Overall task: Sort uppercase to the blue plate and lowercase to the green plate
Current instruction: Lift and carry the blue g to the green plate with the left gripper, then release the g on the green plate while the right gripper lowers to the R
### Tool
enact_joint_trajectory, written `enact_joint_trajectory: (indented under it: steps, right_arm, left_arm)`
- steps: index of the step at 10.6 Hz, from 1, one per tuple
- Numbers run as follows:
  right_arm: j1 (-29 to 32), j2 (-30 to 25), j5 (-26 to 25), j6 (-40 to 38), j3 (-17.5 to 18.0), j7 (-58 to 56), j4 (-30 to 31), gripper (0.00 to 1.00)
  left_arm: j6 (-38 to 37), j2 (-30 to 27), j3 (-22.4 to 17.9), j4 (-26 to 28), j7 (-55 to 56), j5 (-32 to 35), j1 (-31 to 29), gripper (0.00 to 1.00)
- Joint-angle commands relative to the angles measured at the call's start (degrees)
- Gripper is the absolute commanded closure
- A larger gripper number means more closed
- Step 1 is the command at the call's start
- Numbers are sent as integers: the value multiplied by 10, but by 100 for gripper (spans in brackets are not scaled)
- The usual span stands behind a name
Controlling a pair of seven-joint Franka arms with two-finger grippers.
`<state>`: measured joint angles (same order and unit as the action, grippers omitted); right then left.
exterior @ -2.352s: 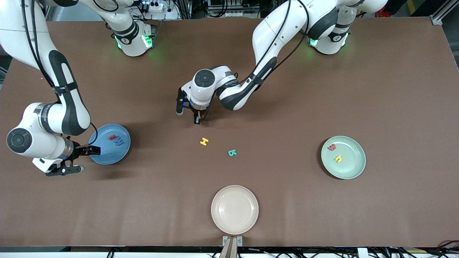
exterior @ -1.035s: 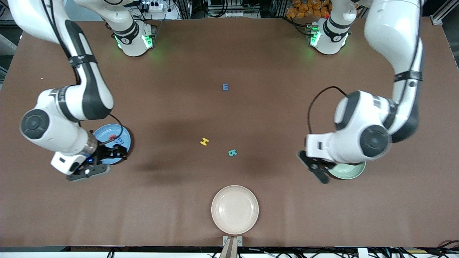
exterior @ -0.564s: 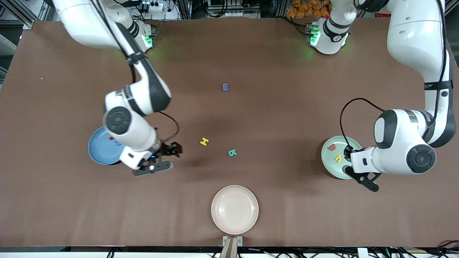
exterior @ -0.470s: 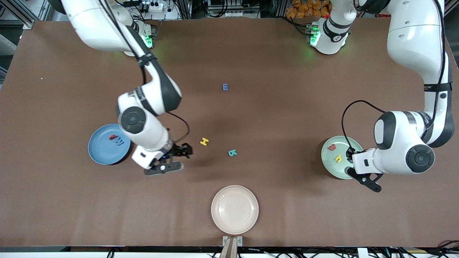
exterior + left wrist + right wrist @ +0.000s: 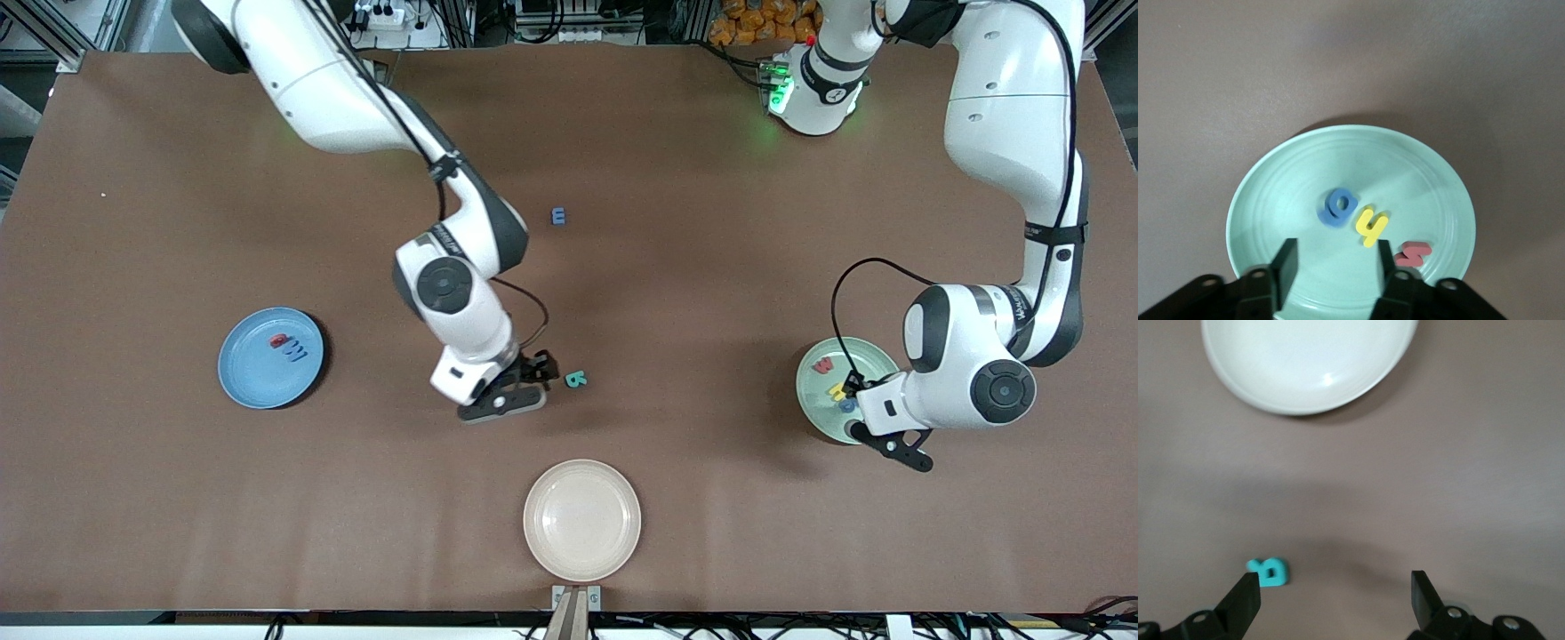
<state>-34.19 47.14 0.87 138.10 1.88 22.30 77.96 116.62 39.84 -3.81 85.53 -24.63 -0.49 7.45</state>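
Hovering my left gripper (image 5: 1331,267) over the green plate (image 5: 1271,193), fingers parted and empty; blue g (image 5: 1337,207), yellow h (image 5: 1371,227) and red w (image 5: 1413,253) lie inside. My right gripper (image 5: 1335,597) gapes wide mid-table, teal R (image 5: 1269,571) beside one finger. Blue m (image 5: 558,216) lies toward the bases' edge.

Light was even and bright from overhead, and the brown table (image 5: 178,498) showed no glare. Soft shadows pooled under both arms and beside each plate. In the right wrist view the teal R (image 5: 1269,572) beside one fingertip and the cream plate (image 5: 1308,360) ahead of the claw were smeared by motion blur. The left wrist view stayed sharp, with a thin shadow along the green plate (image 5: 1271,180).
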Motion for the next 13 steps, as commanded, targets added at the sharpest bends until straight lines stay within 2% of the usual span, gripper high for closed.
enact_joint_trajectory:
  steps: [1,5,10,13]
  right_arm:
    - [-51,68,-3,23,-26,19,-66,0]
    - [-73,91,-3,23,-30,19,-62,0]
    - [-83,104,-3,32,-49,20,-70,0]
    - [-88,117,-3,85,-55,22,-71,0]
  left_arm:
    - [-4,-36,-8,8,26,14,12,0]
    - [-64,-122,-10,3,26,36,24,0]
    - [-86,-214,-25,3,18,34,16,0]
    - [-115,-266,-25,5,15,34,13,0]
